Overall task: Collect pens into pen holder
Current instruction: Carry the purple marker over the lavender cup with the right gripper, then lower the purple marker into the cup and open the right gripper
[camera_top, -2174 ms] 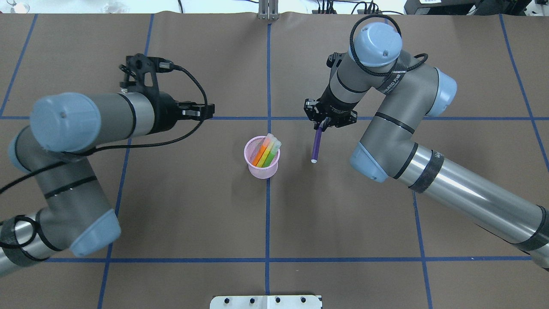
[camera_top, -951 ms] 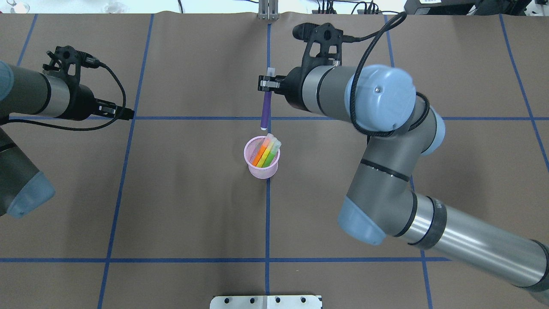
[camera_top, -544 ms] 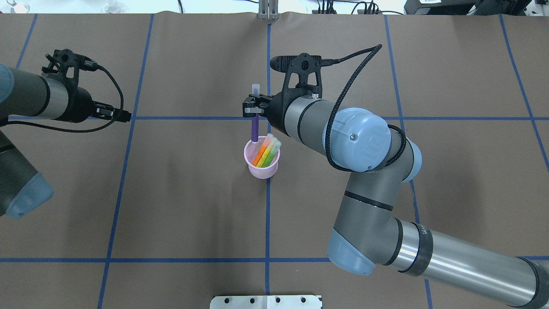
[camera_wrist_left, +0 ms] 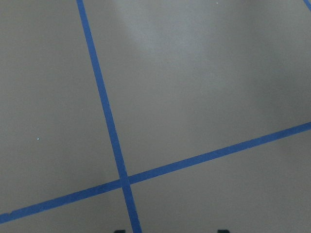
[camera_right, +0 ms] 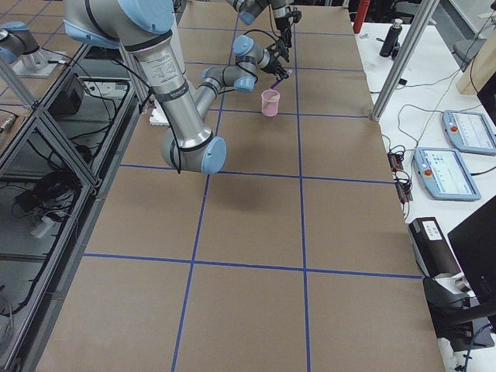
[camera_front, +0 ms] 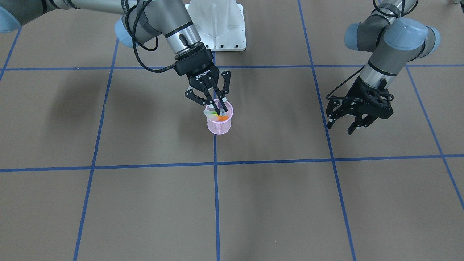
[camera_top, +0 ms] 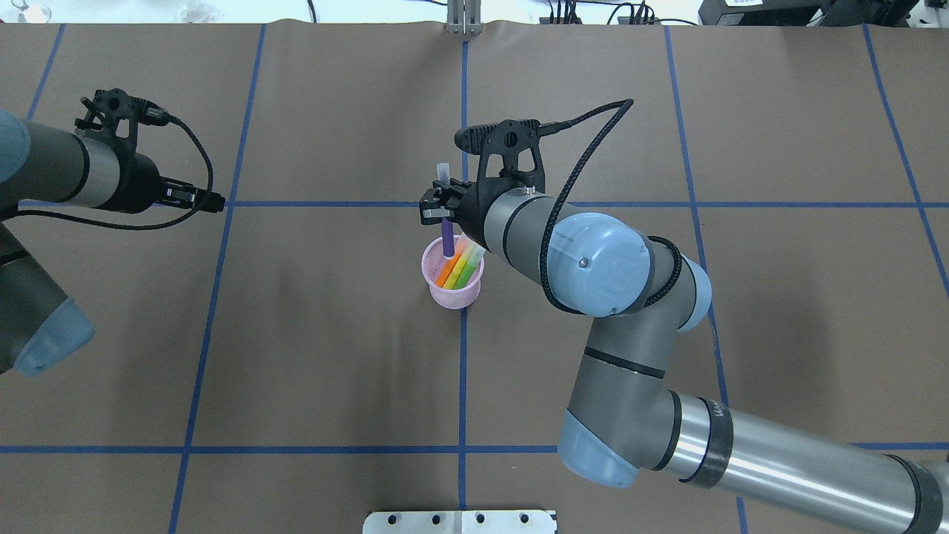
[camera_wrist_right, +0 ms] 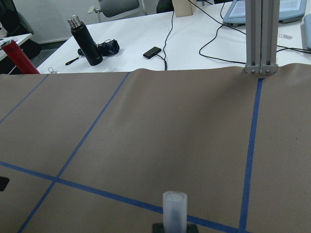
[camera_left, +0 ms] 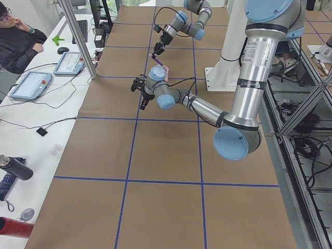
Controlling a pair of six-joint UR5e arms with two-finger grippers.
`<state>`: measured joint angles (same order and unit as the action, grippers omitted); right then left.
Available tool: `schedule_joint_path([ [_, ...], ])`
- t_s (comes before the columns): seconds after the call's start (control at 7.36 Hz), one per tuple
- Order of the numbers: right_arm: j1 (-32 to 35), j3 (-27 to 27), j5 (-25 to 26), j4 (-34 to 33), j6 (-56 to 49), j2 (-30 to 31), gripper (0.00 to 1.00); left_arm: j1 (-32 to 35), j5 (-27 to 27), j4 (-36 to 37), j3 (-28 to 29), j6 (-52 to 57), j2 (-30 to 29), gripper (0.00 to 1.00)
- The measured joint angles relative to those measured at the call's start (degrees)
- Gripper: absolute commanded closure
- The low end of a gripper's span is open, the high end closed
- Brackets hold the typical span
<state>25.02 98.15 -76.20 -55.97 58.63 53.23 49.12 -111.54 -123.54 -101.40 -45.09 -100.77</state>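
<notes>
The right gripper has its 2 fingers clamped on the purple pen just below its pale cap. The pen stands nearly upright, with its lower end inside the pink mesh pen holder. 3 more pens lean there, the orange pen, the yellow pen and the green pen. The holder stands on a blue tape line on the brown table. Well apart from it, the left gripper hovers over the table with its fingers spread.
</notes>
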Motion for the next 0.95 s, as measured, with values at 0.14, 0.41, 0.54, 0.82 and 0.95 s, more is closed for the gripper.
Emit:
schedule_joint_path([
  [0.14,-0.66,-0.87,1.13,0.59,-0.35,0.00,1.00,-0.04,0.00,-0.02,0.16,0.00,-0.05,0.30],
  [0.41,-1.62,-2.53,2.15,1.35,-0.66,-0.04,1.00,-0.07,0.01,-0.03,0.43,0.00,-0.11,0.28],
  [0.54,-2.25,-3.01,3.02,1.49,-0.69,-0.05,1.00,-0.07,0.00,-0.03,0.46,0.00,-0.10,0.28],
  [0.82,-3.11,-3.43,4.55,1.54,-0.71,-0.08,0.01,-0.08,0.01,-0.09,0.82,0.00,-0.10,0.27],
  [0.95,-3.34,-3.70,5.33,1.53,-0.69,-0.19,0.00,-0.07,0.01,-0.11,1.02,0.00,-0.14,0.27],
])
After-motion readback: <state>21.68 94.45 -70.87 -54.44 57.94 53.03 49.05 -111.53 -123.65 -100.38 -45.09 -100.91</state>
